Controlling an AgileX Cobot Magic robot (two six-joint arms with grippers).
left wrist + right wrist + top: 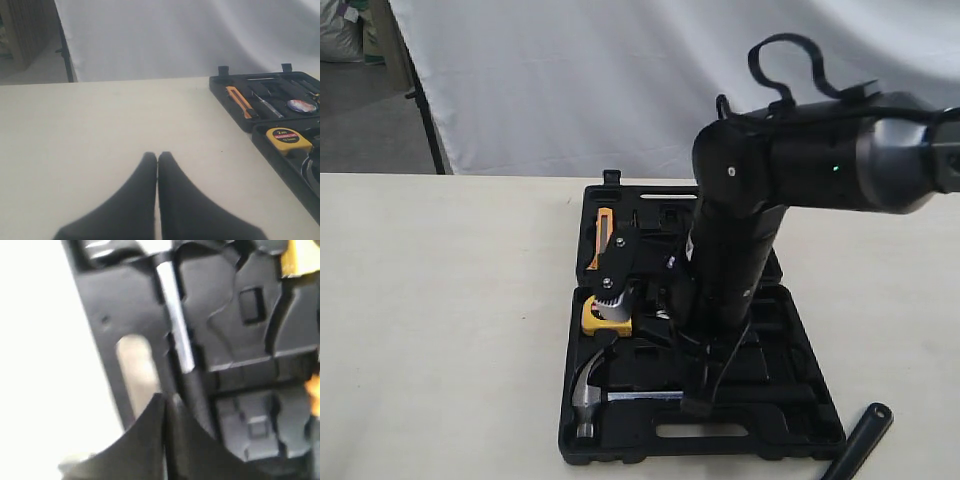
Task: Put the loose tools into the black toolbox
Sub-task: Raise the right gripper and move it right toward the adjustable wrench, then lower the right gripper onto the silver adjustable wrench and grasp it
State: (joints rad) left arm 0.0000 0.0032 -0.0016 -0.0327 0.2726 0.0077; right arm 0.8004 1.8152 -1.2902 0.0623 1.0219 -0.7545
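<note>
hovering shut, the right hand (166, 399) has its two fingers pressed together with nothing between them, tips right over the black grip of the claw hammer (177, 330) (whether they touch it i cannot tell; the wrist view is blurred). the hammer (620, 397) lies along the half of the black toolbox (795, 390) nearer the exterior camera, head at that view's left corner, beside the oblong handle slot (705, 432), and looks settled in its recess. further out, the yellow tape measure (603, 318) and an orange utility knife (603, 238) sit in their own slots. the left hand (157, 156) is also closed and empty, above bare surface (100, 130) well clear of the case. a black handle-like bar (865, 440) shows on the surface off the case's near right corner; possibly the wrench, but i cannot tell.

risks, as i judge them: a downward press could rock the hammer out of its recess or shift the case, and the arm swinging out to the right could knock that bar off the edge.
</note>
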